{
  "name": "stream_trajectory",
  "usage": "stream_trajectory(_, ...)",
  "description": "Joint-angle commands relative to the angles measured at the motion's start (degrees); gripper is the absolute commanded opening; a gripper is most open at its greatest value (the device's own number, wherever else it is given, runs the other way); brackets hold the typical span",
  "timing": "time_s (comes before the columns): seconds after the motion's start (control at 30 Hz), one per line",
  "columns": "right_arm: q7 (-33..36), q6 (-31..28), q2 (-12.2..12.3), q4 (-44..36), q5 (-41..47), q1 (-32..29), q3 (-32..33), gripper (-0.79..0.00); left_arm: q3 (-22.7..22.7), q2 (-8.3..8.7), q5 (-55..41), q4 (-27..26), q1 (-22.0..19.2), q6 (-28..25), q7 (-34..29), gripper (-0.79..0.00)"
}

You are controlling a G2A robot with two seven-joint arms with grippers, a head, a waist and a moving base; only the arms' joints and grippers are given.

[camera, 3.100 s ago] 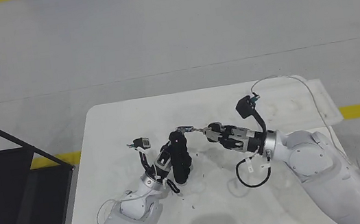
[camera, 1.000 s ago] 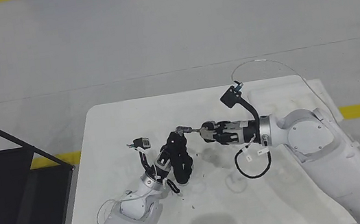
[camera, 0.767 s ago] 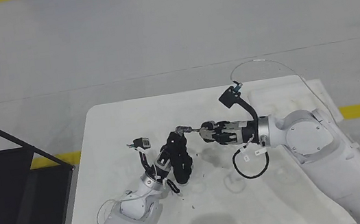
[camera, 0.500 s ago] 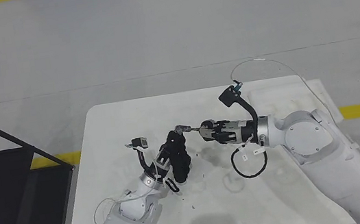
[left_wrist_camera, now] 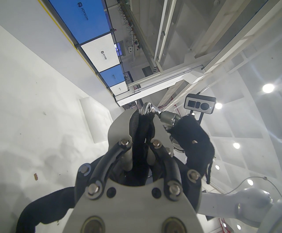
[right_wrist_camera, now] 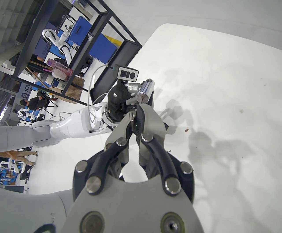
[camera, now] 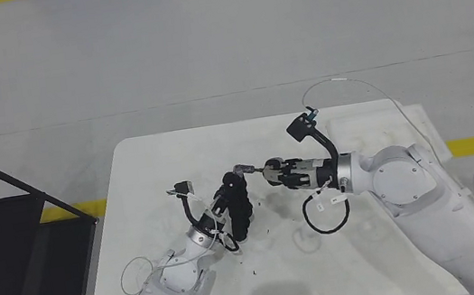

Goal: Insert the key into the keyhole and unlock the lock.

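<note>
Right wrist view: the chrome lock (right_wrist_camera: 144, 90) is held up over the white table (right_wrist_camera: 220, 77) with its keyhole (right_wrist_camera: 141, 98) facing the key (right_wrist_camera: 132, 120). The key lies just beside the keyhole, and its blade does not appear to have entered the slot. The right gripper (right_wrist_camera: 135, 113) has its jaws pinching the key, while the left gripper (left_wrist_camera: 144, 119) has its jaws pressed together on the lock's far end. Assessment: both parts are grasped and nearly aligned, with insertion and the unlocking turn not yet done.

You see a smooth, glossy silver metal cylinder lock (right_wrist_camera: 144, 89). The small flat grey key (right_wrist_camera: 131, 120) is probably duller metal.
</note>
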Motion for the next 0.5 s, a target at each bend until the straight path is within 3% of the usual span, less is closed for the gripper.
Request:
stream_trajectory(0.0,-0.18,0.1,0.01,0.13,-0.29,0.04,-0.08,-0.785,-0.22,-0.05,0.54,-0.07,0.14,0.38,0.11,-0.785)
stream_trajectory(0.47,0.05,0.49,0.1,0.1,-0.3,0.4,-0.69,-0.785,-0.62,-0.76,4.49,-0.02,0.36,3.21,1.09,-0.785)
